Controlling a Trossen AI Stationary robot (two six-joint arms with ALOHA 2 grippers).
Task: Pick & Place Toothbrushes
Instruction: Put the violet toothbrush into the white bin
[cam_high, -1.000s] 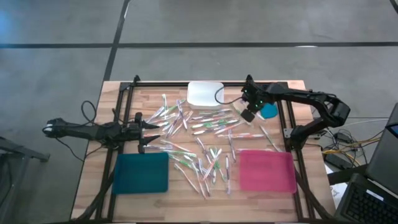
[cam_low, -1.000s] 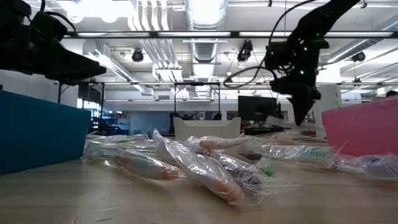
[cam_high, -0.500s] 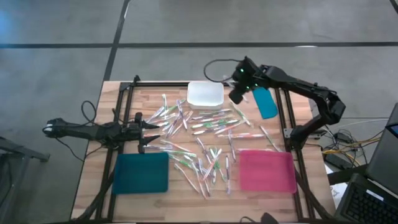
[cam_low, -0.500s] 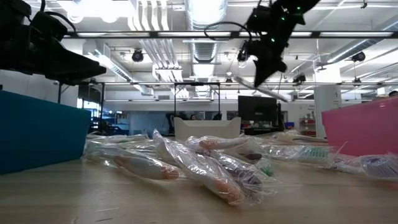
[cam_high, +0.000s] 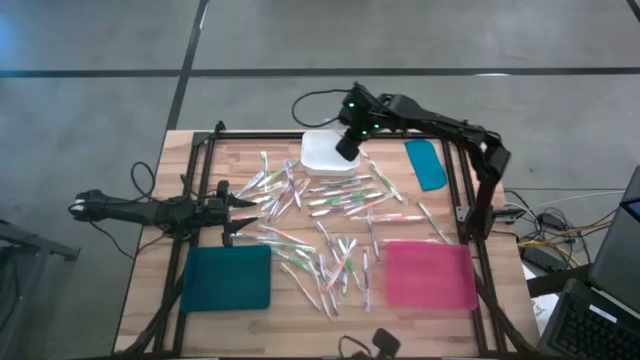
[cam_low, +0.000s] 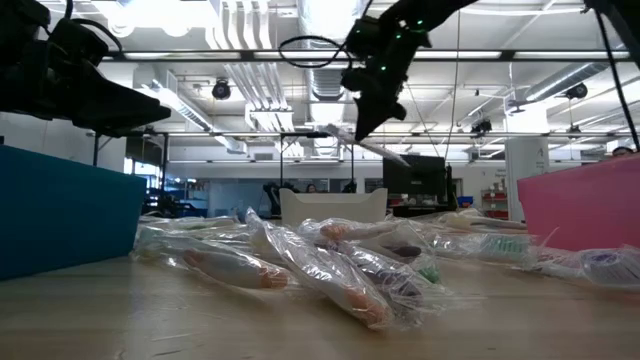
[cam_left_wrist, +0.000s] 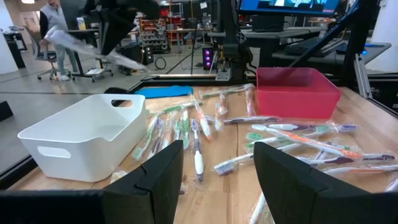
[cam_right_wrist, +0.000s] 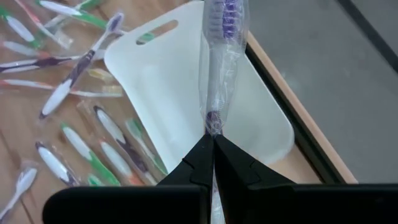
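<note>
My right gripper (cam_right_wrist: 212, 138) pinched a wrapped toothbrush (cam_right_wrist: 221, 59) above the white bin (cam_right_wrist: 186, 93). Left gripper (cam_left_wrist: 217, 155), fingers spread, hung w/ nothing held near the toothbrush pile (cam_high: 325, 225).

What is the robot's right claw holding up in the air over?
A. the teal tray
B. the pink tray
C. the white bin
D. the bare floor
C: the right gripper, shut on a wrapped toothbrush, hangs above the white bin.
</note>
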